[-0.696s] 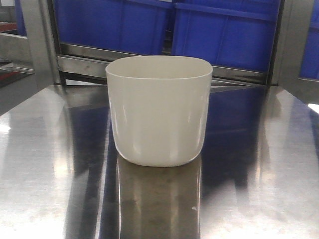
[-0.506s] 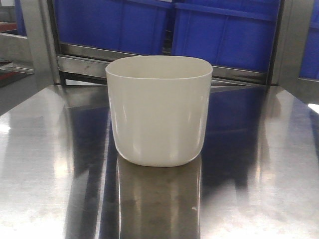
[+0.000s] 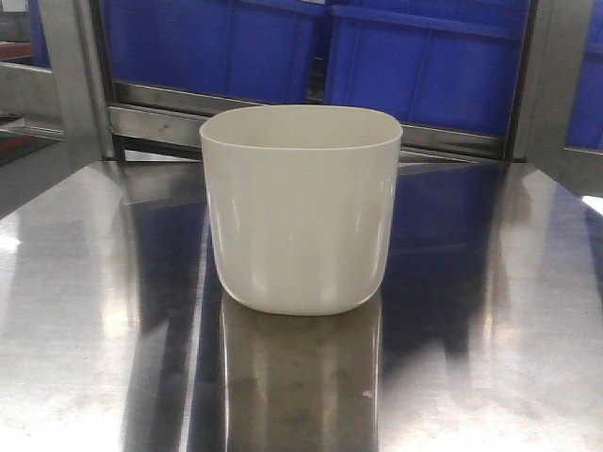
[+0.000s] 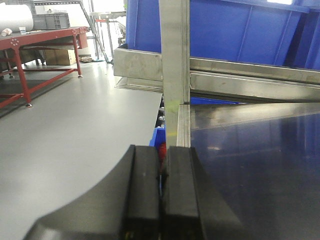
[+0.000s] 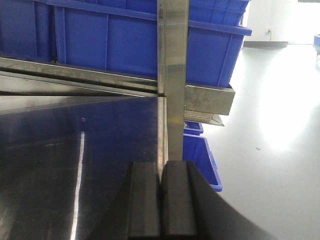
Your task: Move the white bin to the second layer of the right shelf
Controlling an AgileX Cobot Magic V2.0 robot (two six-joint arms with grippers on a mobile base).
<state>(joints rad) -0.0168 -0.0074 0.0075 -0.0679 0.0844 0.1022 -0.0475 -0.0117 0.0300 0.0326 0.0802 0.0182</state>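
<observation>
Bright indoor light, strong glare on steel.
The tabletop (image 3: 75,311) carries pale glare patches and blue reflections; the white bin (image 3: 301,217) shows soft vertical highlights. In the right wrist view the floor (image 5: 280,100) is washed out.

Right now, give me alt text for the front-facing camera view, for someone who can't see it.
A glossy white bin stands upright, centred on a mirror-like steel tabletop. Behind it, blue crates sit on a steel rack.
</observation>
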